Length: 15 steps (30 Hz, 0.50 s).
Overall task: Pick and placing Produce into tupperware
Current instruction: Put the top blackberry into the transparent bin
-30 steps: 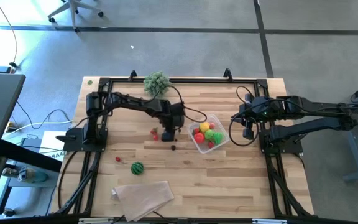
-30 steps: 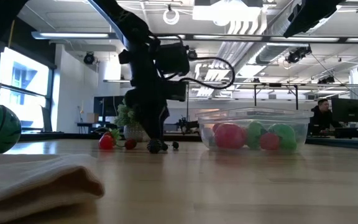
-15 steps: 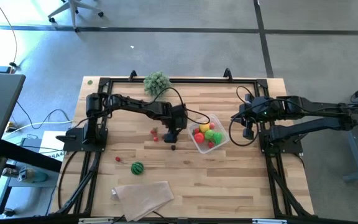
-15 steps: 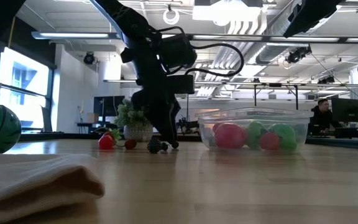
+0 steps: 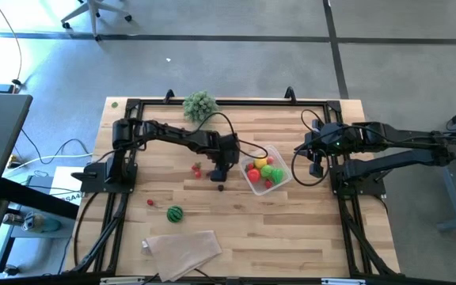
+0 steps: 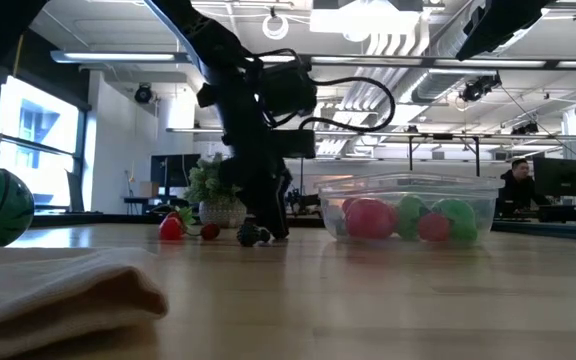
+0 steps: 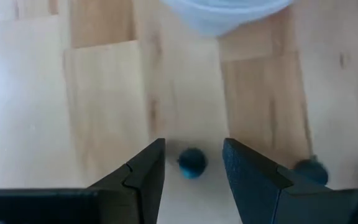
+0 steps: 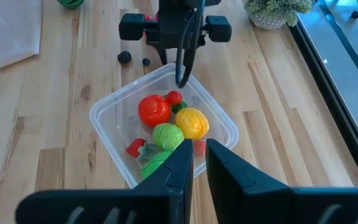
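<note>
The clear tupperware (image 5: 253,184) (image 8: 107,127) stands right of the table's centre and holds red, yellow and green toy produce (image 8: 173,127). My left gripper (image 5: 219,176) (image 7: 194,165) is open and points down just left of the tupperware. Its fingers stand on either side of a small dark blue berry (image 7: 191,163) on the table without touching it. A second dark piece (image 7: 308,171) lies beside one finger. Small red pieces (image 5: 197,168) (image 5: 150,203) and the striped green ball (image 5: 175,213) rest on the table. My right gripper (image 5: 317,165) (image 8: 200,155) waits shut, right of the tupperware.
A bushy plant (image 5: 199,104) stands at the table's far edge. A folded beige cloth (image 5: 182,247) lies near the near edge. The left arm's cable (image 8: 182,59) hangs over the tupperware's rim. Bare wood (image 5: 291,229) shows near and right.
My left gripper has moved a little to the right, toward the tupperware, and has tipped its fingers over the dark berries. The produce and the tupperware have stayed where they were.
</note>
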Each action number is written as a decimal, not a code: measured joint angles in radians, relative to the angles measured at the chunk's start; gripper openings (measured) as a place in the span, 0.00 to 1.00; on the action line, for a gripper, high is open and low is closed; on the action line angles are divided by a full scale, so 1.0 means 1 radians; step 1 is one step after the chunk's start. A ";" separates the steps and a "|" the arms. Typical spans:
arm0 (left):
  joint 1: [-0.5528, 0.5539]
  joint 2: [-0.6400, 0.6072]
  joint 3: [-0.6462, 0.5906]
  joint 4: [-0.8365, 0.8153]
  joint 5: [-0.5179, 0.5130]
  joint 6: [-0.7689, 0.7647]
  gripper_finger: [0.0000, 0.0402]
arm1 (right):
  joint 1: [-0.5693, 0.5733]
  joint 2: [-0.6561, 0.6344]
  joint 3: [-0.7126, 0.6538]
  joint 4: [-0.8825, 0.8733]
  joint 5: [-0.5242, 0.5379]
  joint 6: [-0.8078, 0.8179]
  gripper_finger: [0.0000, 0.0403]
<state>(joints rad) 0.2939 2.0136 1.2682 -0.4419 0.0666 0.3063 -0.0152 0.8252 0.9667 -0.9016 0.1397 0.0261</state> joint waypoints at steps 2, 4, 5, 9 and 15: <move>0.000 -0.001 0.000 -0.002 -0.013 -0.004 0.38 | 0.000 0.000 0.000 0.000 0.000 0.000 0.09; 0.000 0.004 0.000 0.008 -0.020 -0.005 0.38 | 0.000 0.000 0.000 0.000 0.000 0.000 0.09; 0.000 0.004 0.001 0.007 -0.025 -0.003 0.38 | 0.000 0.000 0.000 0.000 0.000 0.000 0.09; 0.000 0.006 0.008 -0.005 -0.030 0.000 0.38 | 0.000 0.000 0.000 0.000 0.000 0.000 0.09; 0.000 0.009 0.008 -0.006 -0.031 -0.001 0.38 | 0.000 0.000 0.000 0.000 0.000 0.000 0.09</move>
<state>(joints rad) 0.2939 2.0229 1.2762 -0.4480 0.0357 0.3058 -0.0151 0.8253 0.9668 -0.9013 0.1394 0.0265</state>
